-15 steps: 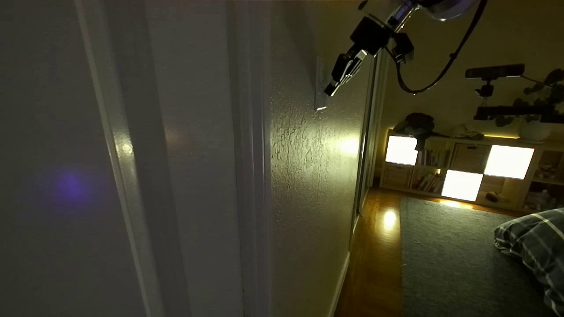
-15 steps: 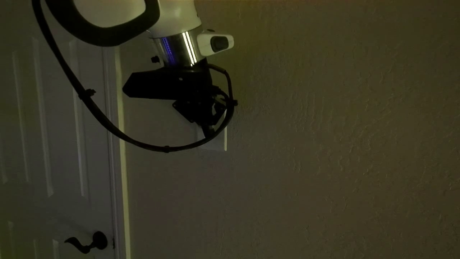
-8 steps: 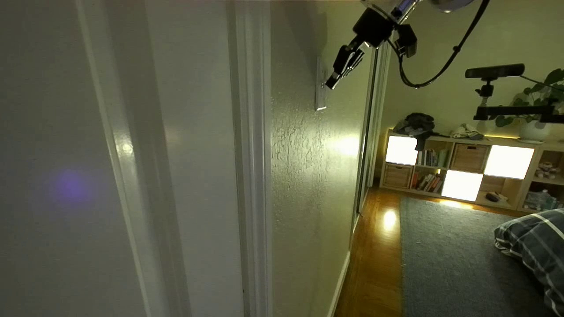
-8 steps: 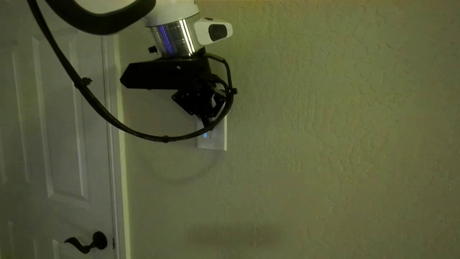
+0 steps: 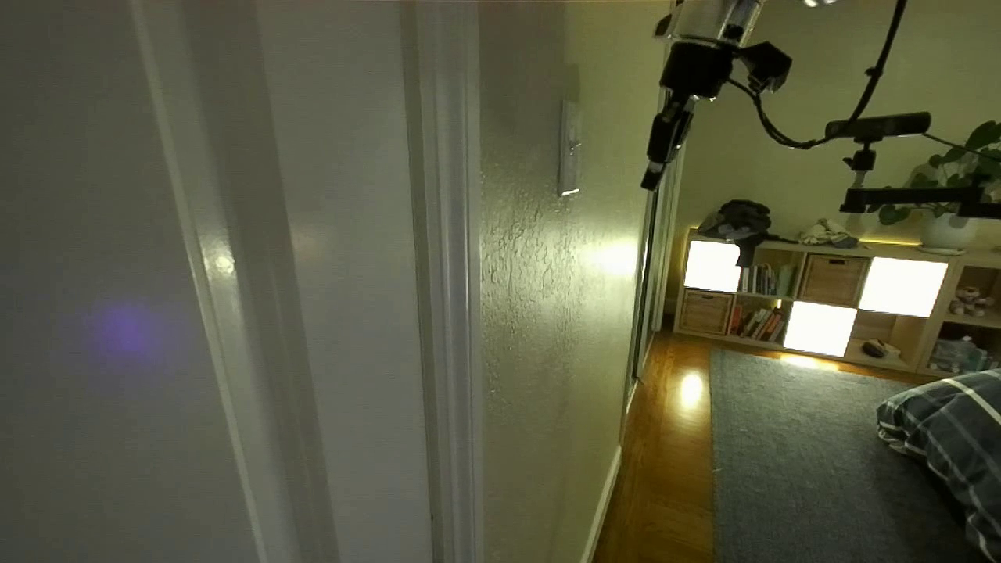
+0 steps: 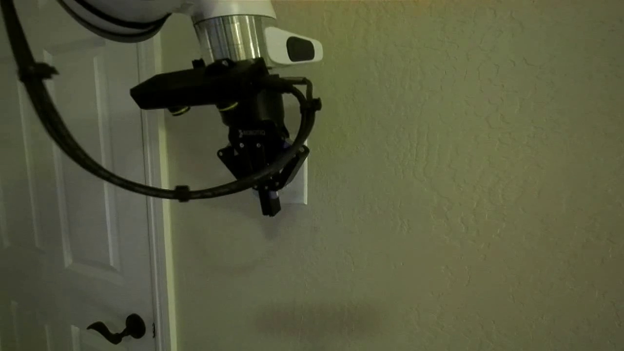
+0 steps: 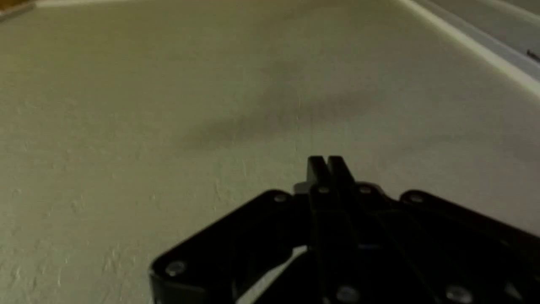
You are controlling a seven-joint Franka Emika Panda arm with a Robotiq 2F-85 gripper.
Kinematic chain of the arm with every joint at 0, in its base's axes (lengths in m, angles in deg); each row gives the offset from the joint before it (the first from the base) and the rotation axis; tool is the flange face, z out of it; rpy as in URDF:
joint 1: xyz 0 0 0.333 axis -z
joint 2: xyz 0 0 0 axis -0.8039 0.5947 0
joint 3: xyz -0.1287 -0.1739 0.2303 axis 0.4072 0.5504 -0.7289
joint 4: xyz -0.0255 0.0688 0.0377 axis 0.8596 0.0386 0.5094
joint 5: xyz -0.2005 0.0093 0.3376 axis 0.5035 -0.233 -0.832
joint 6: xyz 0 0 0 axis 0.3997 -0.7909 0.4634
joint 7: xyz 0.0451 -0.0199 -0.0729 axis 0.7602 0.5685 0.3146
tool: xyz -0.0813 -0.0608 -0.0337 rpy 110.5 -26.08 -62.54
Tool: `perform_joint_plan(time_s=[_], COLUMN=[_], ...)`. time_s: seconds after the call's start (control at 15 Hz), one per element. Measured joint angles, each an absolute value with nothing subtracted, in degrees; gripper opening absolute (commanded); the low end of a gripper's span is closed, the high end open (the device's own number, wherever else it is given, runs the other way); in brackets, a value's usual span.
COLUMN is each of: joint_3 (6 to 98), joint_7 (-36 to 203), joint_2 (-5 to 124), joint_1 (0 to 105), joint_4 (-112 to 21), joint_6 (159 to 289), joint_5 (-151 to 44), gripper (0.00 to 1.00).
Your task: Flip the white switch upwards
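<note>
The white switch (image 5: 570, 152) is a narrow pale plate on the wall, seen almost edge-on, with a tiny toggle that is too small to read. In an exterior view, the lower right part of the white switch (image 6: 298, 191) shows behind the gripper and cable. My gripper (image 5: 651, 180) points down, off the wall and apart from the switch, with its tips near the height of the plate's lower end. The black fingers of the gripper (image 7: 325, 162) are together with only a thin slit and nothing between them. The switch is out of the wrist view.
A door with a dark handle (image 6: 124, 329) and its frame (image 6: 163, 243) stand beside the switch. The arm's black cable (image 6: 181, 193) hangs in a loop by the gripper. A camera on a mount (image 5: 878, 127) and a shelf with glowing panels (image 5: 819, 328) are farther back.
The room turned brighter between one second and half a second ago. My gripper was at the switch plate, rose slightly, and has since moved away from the wall, tilting more downward.
</note>
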State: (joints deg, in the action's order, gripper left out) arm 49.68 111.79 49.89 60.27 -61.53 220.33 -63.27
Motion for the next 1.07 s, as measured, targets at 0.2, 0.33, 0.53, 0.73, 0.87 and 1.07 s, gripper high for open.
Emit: perform_joint_plan(time_s=[0.2,0.33,0.53,0.73,0.87,1.07], joint_3=[50.2,50.2,50.2,50.2,50.2,50.3], joint_7=[109.4,109.1,108.5,107.9,107.4,107.0], joint_2=[49.0,48.5,47.9,47.6,47.4,46.7], joint_1=[60.2,60.1,59.9,59.7,59.7,59.7], joint_4=[-61.5,-61.5,-61.5,-61.5,-61.5,-61.8], joint_6=[210.5,205.5,201.5,200.5,200.4,200.3], joint_5=[-58.9,-58.2,-58.1,-58.2,-58.2,-58.3], gripper=[0.29,0.36,0.55,0.74,0.88,1.0])
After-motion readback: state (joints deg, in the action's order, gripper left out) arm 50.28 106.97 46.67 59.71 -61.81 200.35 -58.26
